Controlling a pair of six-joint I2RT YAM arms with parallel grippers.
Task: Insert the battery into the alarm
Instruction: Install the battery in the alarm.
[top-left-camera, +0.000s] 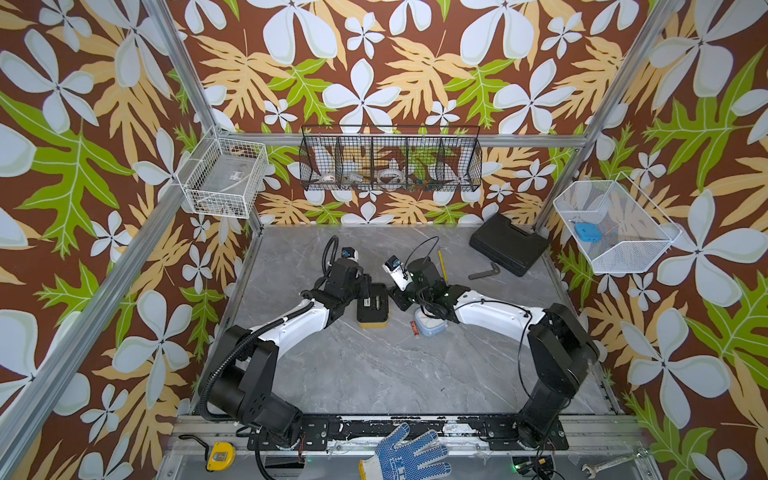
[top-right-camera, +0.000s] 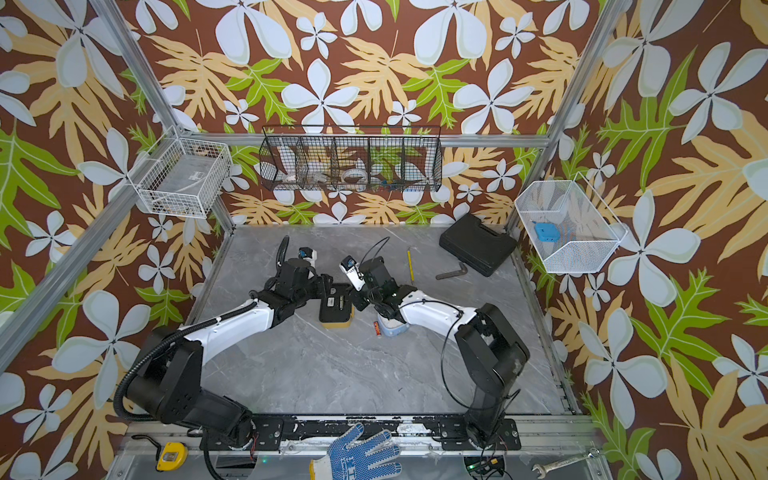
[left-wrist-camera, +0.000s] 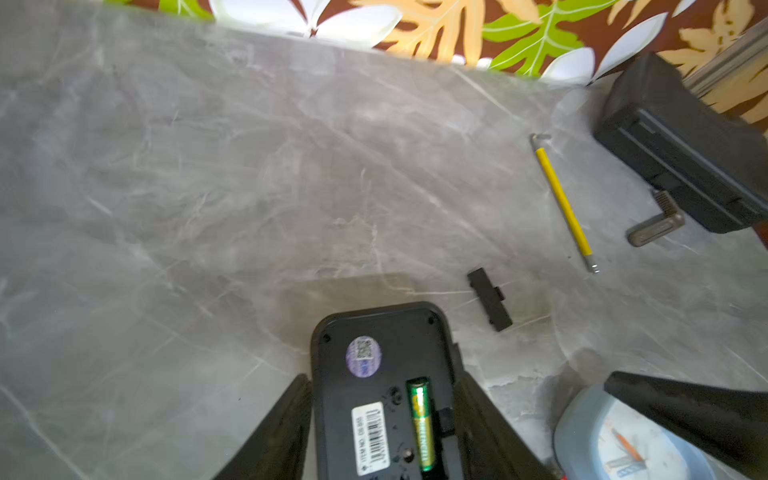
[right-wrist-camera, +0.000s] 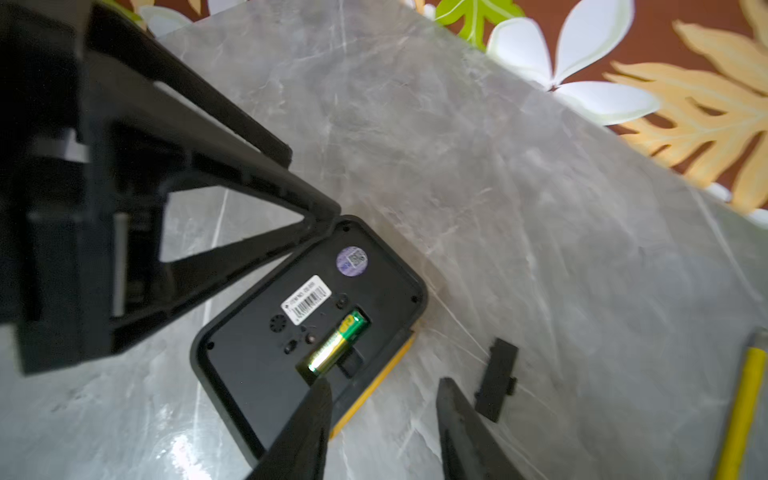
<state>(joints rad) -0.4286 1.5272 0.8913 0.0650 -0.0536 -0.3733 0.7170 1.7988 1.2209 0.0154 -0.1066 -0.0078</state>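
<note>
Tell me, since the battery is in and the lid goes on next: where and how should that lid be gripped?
Grip the lid across its narrow width, near one end, clear of the tab on its long edge. Come straight down: it lies flat on the table beside the alarm, so probably only its thin long edges offer the jaws a hold.

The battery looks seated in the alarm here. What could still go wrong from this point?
A finger of the right end effector hovers clear of the battery; coming down on it could lever it out.
The loose cover lies on the table and could be knocked away.
The left end effector hovers near the alarm; coming down on it may shift it.
</note>
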